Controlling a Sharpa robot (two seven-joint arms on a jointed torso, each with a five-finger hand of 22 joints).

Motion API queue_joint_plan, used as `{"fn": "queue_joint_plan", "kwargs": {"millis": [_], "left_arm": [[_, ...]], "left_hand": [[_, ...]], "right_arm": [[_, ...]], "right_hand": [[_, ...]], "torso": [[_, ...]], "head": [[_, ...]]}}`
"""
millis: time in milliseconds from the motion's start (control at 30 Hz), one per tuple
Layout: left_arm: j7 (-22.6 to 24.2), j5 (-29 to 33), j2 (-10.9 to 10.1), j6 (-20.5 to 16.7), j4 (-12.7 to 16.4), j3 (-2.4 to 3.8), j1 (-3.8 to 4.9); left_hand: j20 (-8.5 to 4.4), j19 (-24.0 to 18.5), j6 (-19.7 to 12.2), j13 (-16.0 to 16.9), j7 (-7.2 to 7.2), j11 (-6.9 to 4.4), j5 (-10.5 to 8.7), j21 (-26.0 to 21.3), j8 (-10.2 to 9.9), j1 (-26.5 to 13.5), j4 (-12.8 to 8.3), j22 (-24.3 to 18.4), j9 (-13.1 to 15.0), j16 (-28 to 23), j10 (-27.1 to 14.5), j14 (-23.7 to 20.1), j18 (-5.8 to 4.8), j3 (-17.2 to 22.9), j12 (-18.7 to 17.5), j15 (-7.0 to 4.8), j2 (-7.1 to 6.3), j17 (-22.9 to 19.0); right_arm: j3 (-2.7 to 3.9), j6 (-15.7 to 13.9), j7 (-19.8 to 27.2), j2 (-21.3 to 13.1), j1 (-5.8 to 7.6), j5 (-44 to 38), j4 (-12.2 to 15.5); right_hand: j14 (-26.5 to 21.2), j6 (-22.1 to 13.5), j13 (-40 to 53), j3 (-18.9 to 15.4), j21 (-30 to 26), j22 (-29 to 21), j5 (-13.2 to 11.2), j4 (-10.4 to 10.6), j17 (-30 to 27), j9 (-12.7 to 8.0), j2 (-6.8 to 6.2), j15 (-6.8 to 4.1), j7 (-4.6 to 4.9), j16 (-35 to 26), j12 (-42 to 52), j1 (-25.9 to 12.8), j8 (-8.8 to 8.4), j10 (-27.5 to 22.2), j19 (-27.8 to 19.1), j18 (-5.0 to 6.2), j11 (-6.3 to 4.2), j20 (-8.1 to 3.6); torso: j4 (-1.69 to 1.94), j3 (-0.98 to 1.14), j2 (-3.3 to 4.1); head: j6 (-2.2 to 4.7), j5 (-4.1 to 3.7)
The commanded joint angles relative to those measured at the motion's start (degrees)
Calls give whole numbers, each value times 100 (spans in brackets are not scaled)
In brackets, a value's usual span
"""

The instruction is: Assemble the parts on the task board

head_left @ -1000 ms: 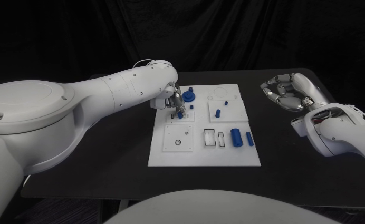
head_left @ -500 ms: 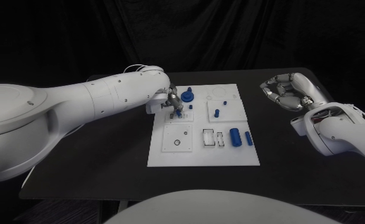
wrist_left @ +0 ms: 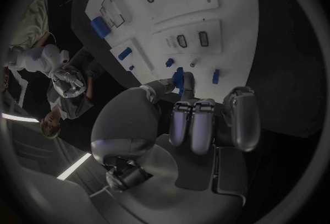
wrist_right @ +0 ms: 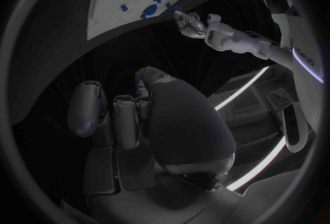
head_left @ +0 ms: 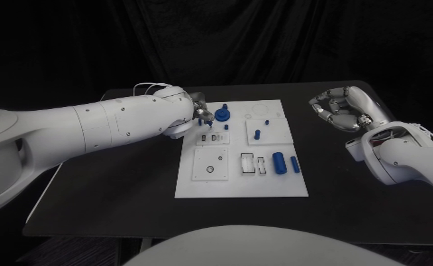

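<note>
The black table (head_left: 117,191) takes up the lower half of the head view, and the white task board (head_left: 236,186) lies at its centre so both my arms can reach it. My left arm (head_left: 90,129) sweeps in from the left edge, and my left hand (head_left: 200,114) sits at the board's upper left corner. In the left wrist view its fingers (wrist_left: 194,125) are curled in with a small blue part (wrist_left: 179,80) pinched at their tips, which I judge is lifted out of its socket to be set down on the board. My right hand (head_left: 339,109) waits at the right of the head view, off the board, fingers curled in on nothing; I judge it is parked clear of the work. On the board, the largest piece, a blue cylinder (head_left: 280,163), lies at lower right beside a thinner blue pin (head_left: 296,164). A blue round part (head_left: 224,114) stands just beside my left hand, and a small blue peg (head_left: 258,134) lies mid-board.
</note>
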Motion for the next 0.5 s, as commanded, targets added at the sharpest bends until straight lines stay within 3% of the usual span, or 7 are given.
{"fn": "queue_joint_plan", "kwargs": {"millis": [33, 300, 500], "left_arm": [[29, -408, -31, -679, 103, 5, -35], [90, -515, -147, -1278, 298, 5, -258], [101, -530, -195, -1338, 365, 5, -368]], "left_hand": [[-26, 35, 72, 1509, -89, -51, -53, 49, 33, -96, -78, 1099, -15, 15, 605, 596, -1, 152, 20, -49, -1, 1510], [-40, 49, 137, 1509, -115, -74, -3, 61, 59, -70, -80, 1103, -14, 15, 605, 596, -4, 215, 20, -67, -8, 1510], [-52, 60, 172, 1509, -119, -81, -33, 70, 71, -106, -35, 1107, -16, 15, 605, 596, -8, 220, 20, -78, -26, 1510]], "right_arm": [[4, -25, -64, -15, -8, -12, 15], [4, -67, -43, -45, -8, -12, 42], [4, -83, -34, -57, -8, -12, 64]], "right_hand": [[299, -24, 228, 3, -37, 897, 27, 17, 850, -7, 9, -11, -9, -21, -23, -59, 22, -43, -44, 58, -7, 4], [299, -24, 228, 3, -37, 897, 27, 17, 850, -7, 9, -11, -9, -21, -23, -59, 22, -43, -44, 58, -7, 4], [299, -24, 228, 3, -37, 897, 27, 17, 850, -7, 9, -11, -9, -21, -23, -59, 22, -43, -44, 58, -7, 4]], "torso": [[5, -1, 2], [-7, 1, -1], [-16, 2, 13]], "head": [[-1, 4], [-1, -18], [-1, 9]]}}
